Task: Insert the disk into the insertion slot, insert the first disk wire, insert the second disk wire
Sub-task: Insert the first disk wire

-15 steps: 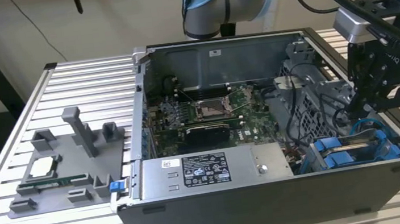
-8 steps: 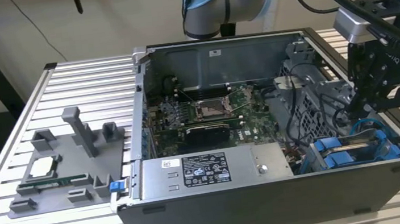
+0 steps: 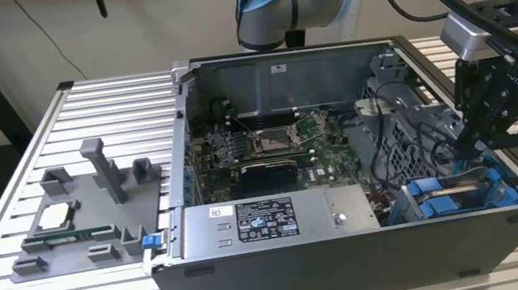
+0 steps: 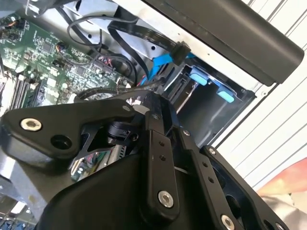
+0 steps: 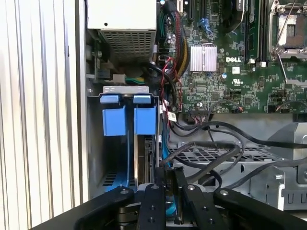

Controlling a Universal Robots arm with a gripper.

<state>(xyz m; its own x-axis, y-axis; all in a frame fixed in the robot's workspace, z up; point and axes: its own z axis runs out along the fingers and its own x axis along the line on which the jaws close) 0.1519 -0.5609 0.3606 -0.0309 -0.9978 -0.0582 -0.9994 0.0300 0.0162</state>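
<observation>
The claw (image 5: 169,173) sits low at the drive cage, right by the end of the disk (image 5: 147,155). It's shut; can't tell if it holds anything. The disk stands on edge in the insertion slot (image 5: 144,89), w/ a thin blue wire (image 5: 164,143) just beside it. The exterior view shows the whole computer box (image 3: 351,252) on a slatted surface (image 3: 85,99). The second wrist view shows a black plug (image 4: 181,50) on a blue wire.

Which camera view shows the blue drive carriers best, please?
The first wrist view: both blue carriers sit side by side, seen squarely. The exterior view shows them obliquely; the second wrist view shows their end tabs.
</observation>
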